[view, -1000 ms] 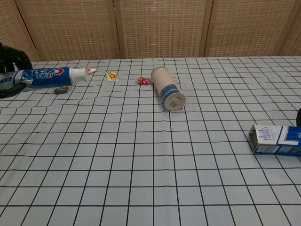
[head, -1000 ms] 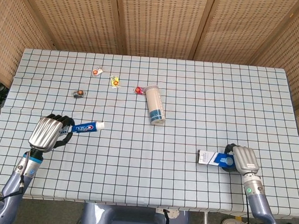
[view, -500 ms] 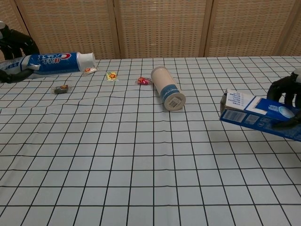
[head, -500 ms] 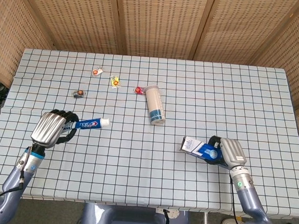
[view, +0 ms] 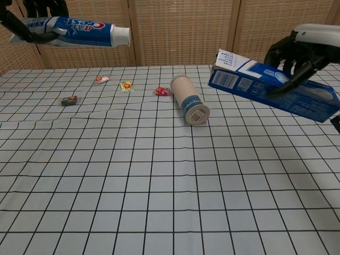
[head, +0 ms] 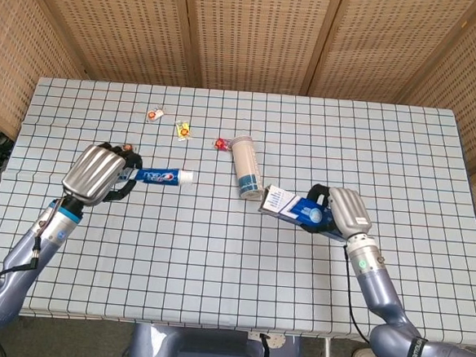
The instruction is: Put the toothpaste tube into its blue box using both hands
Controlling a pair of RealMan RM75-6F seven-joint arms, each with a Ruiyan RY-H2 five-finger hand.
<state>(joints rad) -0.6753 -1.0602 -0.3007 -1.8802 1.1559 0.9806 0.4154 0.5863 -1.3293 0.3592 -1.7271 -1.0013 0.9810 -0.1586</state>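
Observation:
My left hand point(head: 99, 176) point(view: 33, 9) grips the blue toothpaste tube point(head: 163, 176) point(view: 79, 30) by its tail end, raised above the table's left side with the white cap pointing right. My right hand point(head: 339, 211) point(view: 297, 49) holds the blue box point(head: 292, 206) point(view: 268, 85) in the air right of centre. The box's open end with its white flap faces left toward the tube and tilts a little upward. A wide gap separates cap and box opening.
A white and blue cylinder point(head: 246, 168) point(view: 189, 100) lies on its side on the checked tablecloth point(head: 216, 250), just left of the box's open end. Several small wrapped sweets point(head: 183, 129) point(view: 126, 85) are scattered at the back left.
Both hands have risen and moved inward. The tube travelled right and up; the box was lifted off the table and carried left, its open end now beside the cylinder.

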